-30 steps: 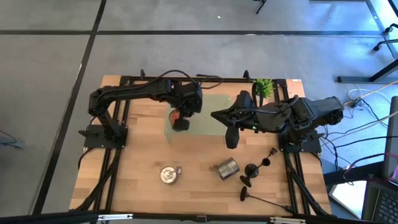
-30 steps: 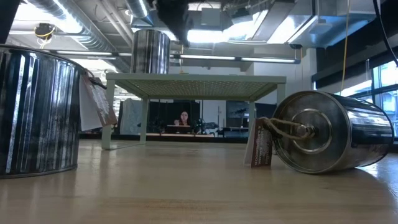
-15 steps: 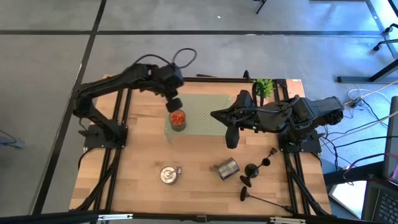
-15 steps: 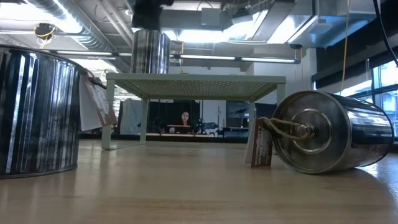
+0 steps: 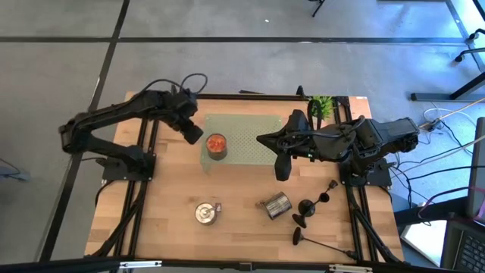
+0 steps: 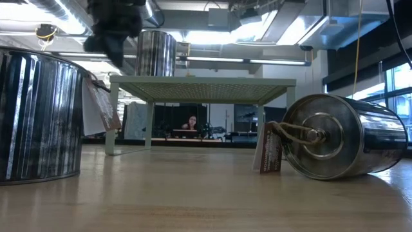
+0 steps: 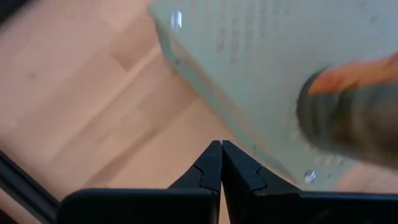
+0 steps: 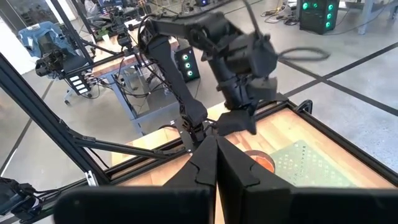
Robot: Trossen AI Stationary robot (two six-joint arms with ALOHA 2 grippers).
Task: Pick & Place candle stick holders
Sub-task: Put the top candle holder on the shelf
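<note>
- While both arms are hanging over the far half of the wooden table (image 5: 174,197), 3 black candle stick holders (image 5: 312,205) are lying near its right edge: 2 are tipped together with round flared bases just beside each other, and 1 (image 5: 318,242) is lying alone nearer the front, its thin stem pointing right.
- 3 tin cans are showing: 1 orange-topped can (image 5: 217,145) is standing on the left part of the pale green perforated shelf (image 5: 250,136), 1 silver can (image 5: 204,214) is standing upright on the near left of the table with a paper tag, and 1 ribbed silver can (image 5: 276,204) is lying on its side just left of the holders.
- 1 small green plant (image 5: 321,105) is sitting at the far edge, right of the shelf.
- Left gripper (image 5: 194,133) is hovering just left of the orange-topped can, beyond the shelf's left edge, with its fingers (image 7: 211,168) pressed together and holding nothing.
- Right gripper (image 5: 281,168) is hanging at the shelf's right edge, well apart from the holders, its fingers (image 8: 208,158) also pressed together and empty.
- Low down, the 2 silver cans are filling the foreground, and the shelf is standing on thin legs behind them; a person is sitting far off in the room behind.
</note>
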